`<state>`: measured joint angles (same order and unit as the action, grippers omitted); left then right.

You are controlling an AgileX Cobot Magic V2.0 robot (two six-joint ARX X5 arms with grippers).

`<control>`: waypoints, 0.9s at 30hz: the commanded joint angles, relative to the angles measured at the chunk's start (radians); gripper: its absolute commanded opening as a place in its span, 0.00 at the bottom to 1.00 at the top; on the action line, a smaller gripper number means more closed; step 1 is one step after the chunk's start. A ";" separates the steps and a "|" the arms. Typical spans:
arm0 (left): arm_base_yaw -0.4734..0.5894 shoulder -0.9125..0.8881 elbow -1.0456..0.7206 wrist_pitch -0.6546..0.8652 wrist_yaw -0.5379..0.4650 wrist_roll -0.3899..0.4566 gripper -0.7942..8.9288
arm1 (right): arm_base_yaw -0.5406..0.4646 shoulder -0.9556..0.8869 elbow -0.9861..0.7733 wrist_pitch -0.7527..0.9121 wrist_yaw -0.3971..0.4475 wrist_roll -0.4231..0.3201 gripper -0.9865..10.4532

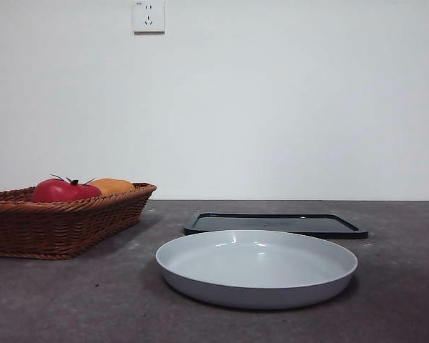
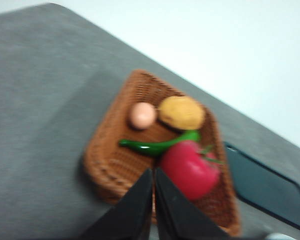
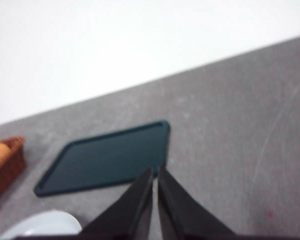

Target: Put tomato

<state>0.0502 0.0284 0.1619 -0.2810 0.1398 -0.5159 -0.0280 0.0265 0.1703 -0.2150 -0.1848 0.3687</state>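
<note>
Presently, left gripper (image 2: 154, 177): jaws clenched together, nothing between them, held above the near edge of the wicker basket (image 2: 110, 167). Right gripper (image 3: 155, 175): jaws likewise pressed together and holding nothing, above the grey desk (image 3: 230, 130) near the dark tray (image 3: 105, 162). Tomato (image 2: 189, 170): glossy red, green calyx, lying in the basket at the end nearer the tray, touching a green pepper (image 2: 157, 146). Same basket: orange-yellow fruit (image 2: 181, 112) and pale pinkish fruit (image 2: 142, 115), side by side beyond the pepper. Pale grey plate (image 1: 256, 268): on the desk beside the basket, in front of the tray. White wall socket (image 1: 148, 16): on the wall behind.
</note>
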 commanded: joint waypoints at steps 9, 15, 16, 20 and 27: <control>0.001 0.216 0.279 -0.151 0.163 0.083 0.09 | 0.000 0.262 0.325 -0.165 -0.128 -0.072 0.09; 0.001 0.401 0.479 -0.300 0.288 0.227 0.09 | 0.000 0.459 0.538 -0.337 -0.283 -0.171 0.09; 0.000 0.426 0.508 -0.323 0.306 0.247 0.09 | 0.002 0.486 0.570 -0.364 -0.304 -0.181 0.09; -0.017 0.535 0.629 -0.420 0.350 0.323 0.09 | 0.029 0.602 0.708 -0.491 -0.369 -0.243 0.09; -0.110 0.679 0.782 -0.554 0.392 0.404 0.09 | 0.135 0.755 0.883 -0.710 -0.395 -0.351 0.09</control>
<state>-0.0509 0.6983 0.9150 -0.8333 0.5240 -0.1532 0.0917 0.7681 1.0279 -0.9073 -0.5758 0.0731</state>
